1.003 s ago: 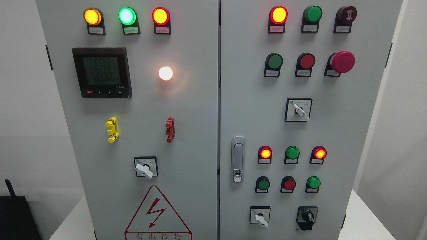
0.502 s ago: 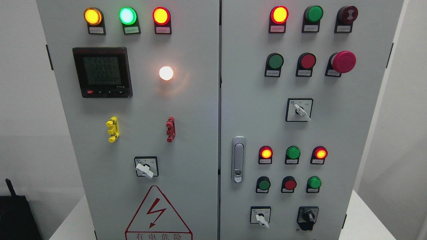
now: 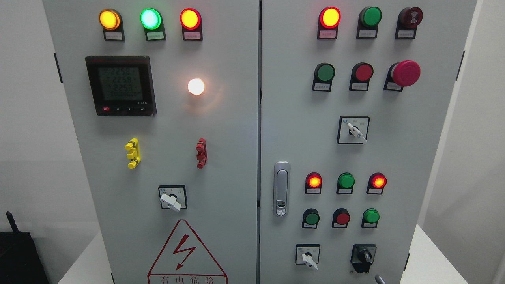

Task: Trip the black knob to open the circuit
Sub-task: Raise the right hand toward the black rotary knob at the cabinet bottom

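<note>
A thin grey sliver of the right hand point(image 3: 379, 279) pokes up at the picture's bottom edge, right of the middle. Half a second ago that spot showed only bare panel. So little of it shows that I cannot tell whether the hand is open, curled or holding anything. The left hand is not in view.

Just above and slightly left of the sliver sits the black knob point(image 3: 363, 257), near the lower right corner of the right door point(image 3: 300, 130) of the cabinet point(image 3: 236, 130). Its grip stands about upright, the same as in the earlier pictures, and nothing touches it. To its left along the door's bottom edge is a white selector switch point(image 3: 308, 258).

Further out, nothing has changed: the red lamp point(image 3: 330, 17) at the door's top edge glows, as does the white lamp point(image 3: 196, 86) on the left door, and the meter point(image 3: 120, 85) near that door's upper left corner is lit (its digits flicker, nothing more).

By my reading, the reach toward the knob has only begun. The circuit looks live, and the grasp and the turn are both still to come.
</note>
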Motion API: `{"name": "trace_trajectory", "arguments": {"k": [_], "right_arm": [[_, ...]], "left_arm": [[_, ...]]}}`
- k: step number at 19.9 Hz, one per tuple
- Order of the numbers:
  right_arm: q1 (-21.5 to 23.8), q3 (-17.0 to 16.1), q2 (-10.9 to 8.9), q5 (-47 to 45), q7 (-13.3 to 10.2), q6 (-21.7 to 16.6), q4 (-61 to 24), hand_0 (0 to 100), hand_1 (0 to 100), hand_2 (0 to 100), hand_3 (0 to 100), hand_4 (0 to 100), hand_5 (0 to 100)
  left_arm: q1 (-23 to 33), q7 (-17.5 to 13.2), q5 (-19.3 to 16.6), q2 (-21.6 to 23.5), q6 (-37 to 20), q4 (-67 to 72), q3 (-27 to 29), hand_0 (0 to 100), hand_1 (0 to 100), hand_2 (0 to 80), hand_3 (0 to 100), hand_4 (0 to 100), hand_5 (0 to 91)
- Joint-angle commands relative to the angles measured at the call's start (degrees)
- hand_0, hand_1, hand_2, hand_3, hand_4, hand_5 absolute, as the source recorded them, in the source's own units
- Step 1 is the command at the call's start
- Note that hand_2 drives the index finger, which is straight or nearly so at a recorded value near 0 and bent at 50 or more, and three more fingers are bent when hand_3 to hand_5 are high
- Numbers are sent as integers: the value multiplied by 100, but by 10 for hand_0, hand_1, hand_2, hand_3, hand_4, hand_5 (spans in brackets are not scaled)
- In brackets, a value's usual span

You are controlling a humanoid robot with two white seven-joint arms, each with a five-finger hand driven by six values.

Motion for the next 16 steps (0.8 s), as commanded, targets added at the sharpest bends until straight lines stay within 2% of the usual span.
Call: {"name": "trace_trajectory", "arguments": {"k": [1, 16], "right_arm": [[-117, -15, -4, 5, -21, -28, -161, 862, 901, 0, 1000, 1000, 948], [-179, 82, 31, 14, -21, 51, -161, 877, 920, 0, 1000, 1000, 944]], "left_arm": [[-2, 1, 14, -5, 7, 7, 5, 120, 389, 0, 0, 0, 0], [-2, 1, 14, -5, -2, 7, 5, 120, 389, 0, 0, 0, 0]]}}
